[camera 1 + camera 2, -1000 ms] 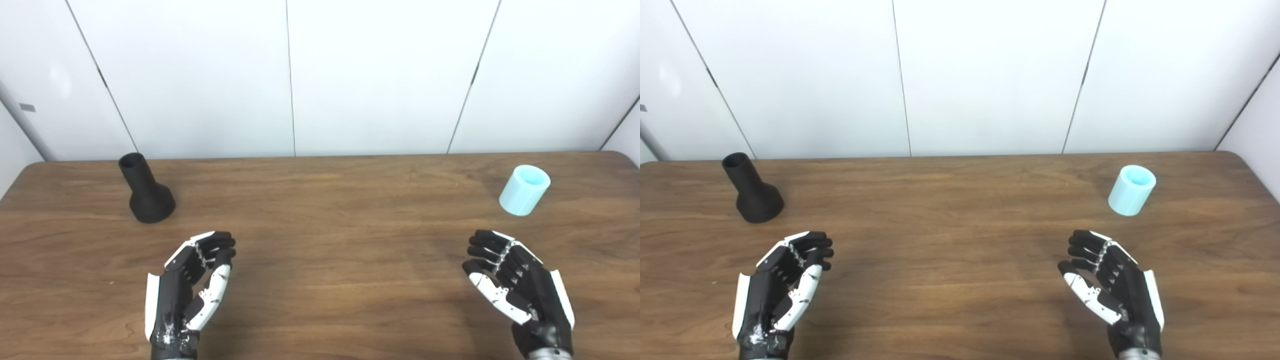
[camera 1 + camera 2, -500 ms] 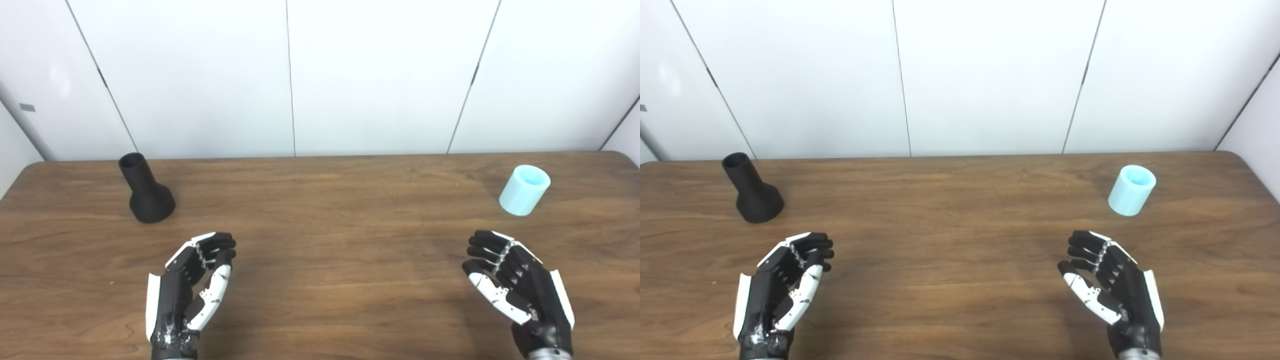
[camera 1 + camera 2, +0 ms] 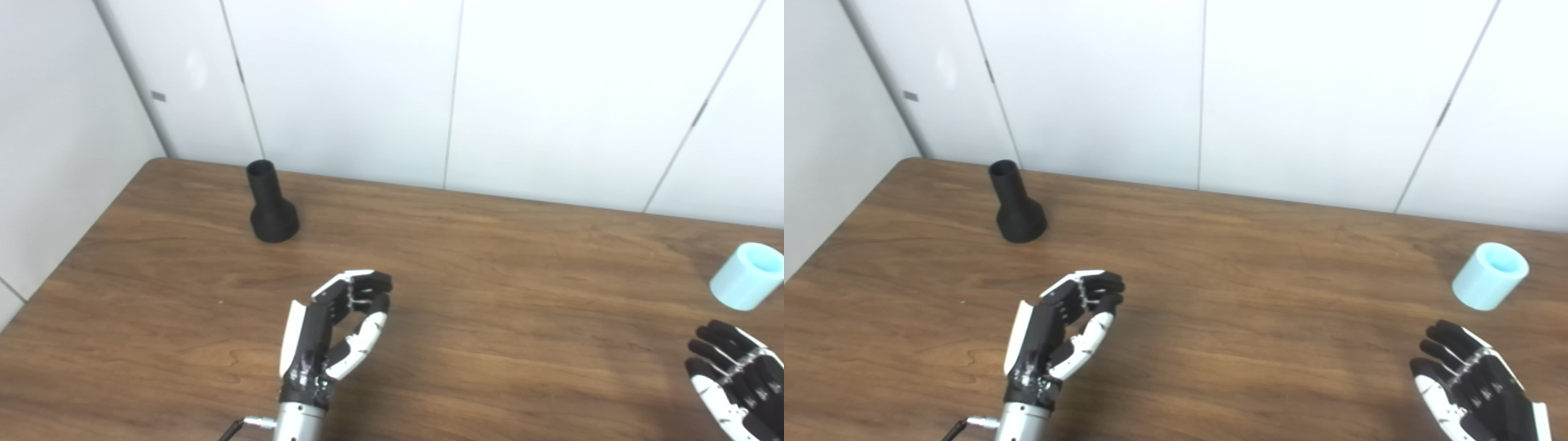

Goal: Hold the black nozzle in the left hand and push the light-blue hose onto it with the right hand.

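The black nozzle (image 3: 271,205) stands upright on its wide base at the far left of the wooden table (image 3: 490,257), narrow end up. The light-blue hose piece (image 3: 1489,275), a short cylinder, stands at the far right, also seen in the left eye view (image 3: 747,284). My left hand (image 3: 334,334) is open and empty above the near middle-left of the table, well short of the nozzle. My right hand (image 3: 1476,389) is open and empty at the near right, in front of the hose, partly cut by the picture's edge.
White wall panels (image 3: 453,92) stand right behind the table's far edge, and a side wall (image 3: 55,141) runs along its left edge. Bare wood lies between the two hands.
The whole picture has shifted: the camera has turned left and tilted, so everything sits further right. The hands, nozzle and hose keep the same places on the table.
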Robot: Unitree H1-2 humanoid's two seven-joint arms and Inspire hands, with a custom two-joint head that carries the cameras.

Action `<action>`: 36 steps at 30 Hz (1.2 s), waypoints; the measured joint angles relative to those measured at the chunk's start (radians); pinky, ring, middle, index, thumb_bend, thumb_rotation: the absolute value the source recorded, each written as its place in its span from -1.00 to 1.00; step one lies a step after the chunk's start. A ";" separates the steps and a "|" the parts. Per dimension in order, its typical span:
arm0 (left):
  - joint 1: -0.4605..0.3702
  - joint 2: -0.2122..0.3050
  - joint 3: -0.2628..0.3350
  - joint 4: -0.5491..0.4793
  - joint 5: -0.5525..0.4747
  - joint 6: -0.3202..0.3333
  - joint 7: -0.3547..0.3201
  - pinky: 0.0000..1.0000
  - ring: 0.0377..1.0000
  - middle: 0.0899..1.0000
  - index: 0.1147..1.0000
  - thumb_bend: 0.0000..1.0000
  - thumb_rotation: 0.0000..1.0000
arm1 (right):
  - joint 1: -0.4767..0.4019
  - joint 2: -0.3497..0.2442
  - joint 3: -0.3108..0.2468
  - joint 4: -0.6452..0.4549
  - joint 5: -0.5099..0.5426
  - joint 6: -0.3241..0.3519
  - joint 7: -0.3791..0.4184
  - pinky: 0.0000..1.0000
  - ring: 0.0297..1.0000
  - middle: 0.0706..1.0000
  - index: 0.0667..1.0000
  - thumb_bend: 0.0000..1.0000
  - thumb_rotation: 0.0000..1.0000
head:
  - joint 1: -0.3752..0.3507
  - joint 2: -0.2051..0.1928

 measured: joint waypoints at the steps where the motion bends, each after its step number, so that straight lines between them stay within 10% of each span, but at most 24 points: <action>1: 0.000 -0.001 -0.001 0.000 0.008 0.000 0.009 0.05 0.17 0.20 0.15 -0.38 -0.31 | 0.000 0.000 0.001 0.002 -0.003 -0.001 0.001 0.18 0.33 0.35 0.29 -0.61 -1.00 | 0.009 0.002; 6: -0.002 -0.003 0.015 0.038 0.085 -0.031 0.090 0.04 0.22 0.22 0.21 0.00 -0.39 | -0.001 -0.001 -0.001 0.020 -0.008 -0.002 0.000 0.14 0.31 0.33 0.27 -0.61 -0.95 | 0.035 -0.002; 14: -0.008 -0.002 0.079 0.048 0.032 -0.023 0.140 0.70 0.77 0.76 0.75 0.51 -0.51 | -0.002 -0.028 -0.009 0.027 -0.002 -0.005 0.009 0.11 0.30 0.32 0.26 -0.66 -0.93 | 0.078 -0.005; 24: -0.052 0.044 0.248 0.016 0.054 0.070 0.129 0.59 0.77 0.84 0.85 0.63 -0.42 | -0.010 -0.052 -0.048 0.067 0.058 0.008 0.017 0.21 0.33 0.31 0.21 -0.43 -0.27 | 0.164 -0.011; 36: -0.107 0.148 0.363 0.004 0.083 0.178 0.122 0.66 0.80 0.84 0.92 0.74 -0.34 | -0.031 -0.052 -0.052 0.089 0.071 0.033 0.014 0.15 0.29 0.27 0.19 -0.30 -0.12 | 0.201 -0.018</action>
